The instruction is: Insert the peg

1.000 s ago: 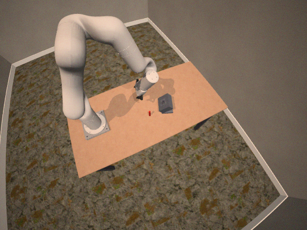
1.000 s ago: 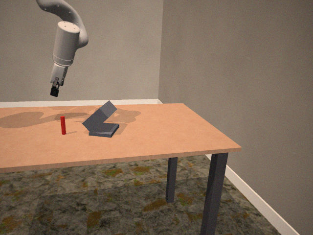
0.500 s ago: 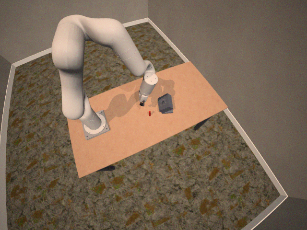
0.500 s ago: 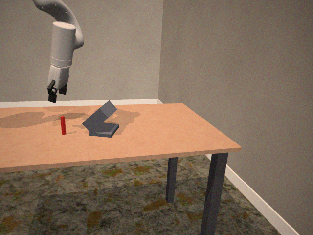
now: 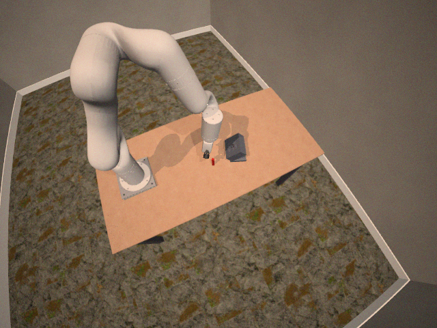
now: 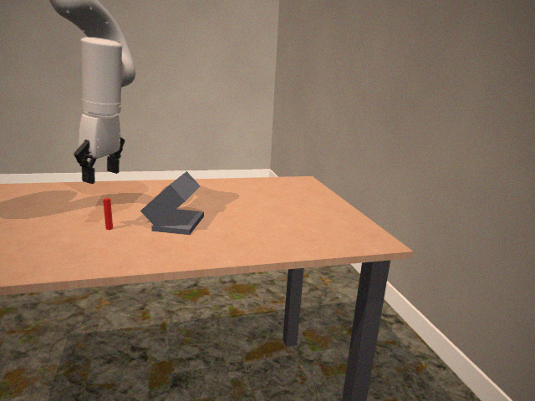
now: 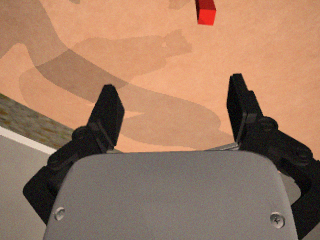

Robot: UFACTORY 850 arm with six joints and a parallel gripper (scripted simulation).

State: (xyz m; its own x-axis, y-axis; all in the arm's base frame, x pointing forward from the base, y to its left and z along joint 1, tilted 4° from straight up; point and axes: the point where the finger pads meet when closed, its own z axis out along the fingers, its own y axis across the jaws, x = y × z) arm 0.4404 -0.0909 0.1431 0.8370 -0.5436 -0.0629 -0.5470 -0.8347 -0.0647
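Top view – gripper: the gripper (image 5: 205, 154) is seen pointed down over the orange table (image 5: 169, 208), fingers spread wide, nothing held between them.
Top view – peg: one red peg (image 5: 212, 161) is found standing on the table just beside the gripper, between it and the sloped panel (image 5: 235, 147), touching neither.
Top view – count: one arm, one grey base plate (image 5: 151, 183), one peg, one panel block.

Exterior view – gripper: the gripper (image 6: 99, 170) is shown hanging well above the tabletop (image 6: 259, 224), jaws wide apart and empty.
Exterior view – peg: the peg (image 6: 108, 214) is seen upright, below the fingers and a bit nearer the camera, not touched by them.
Exterior view – panel: the dark grey sloped panel (image 6: 169, 202) is set on its flat base just to the right of the peg, with a small gap left. Its hole can't be made out from here.

Wrist view – fingers: two black fingers are seen spread far apart with only table (image 7: 280, 40) between them.
Wrist view – peg: the peg (image 7: 206, 0) is spotted ahead of the fingertips, closer to the right-hand finger's line, clearly outside the grip.
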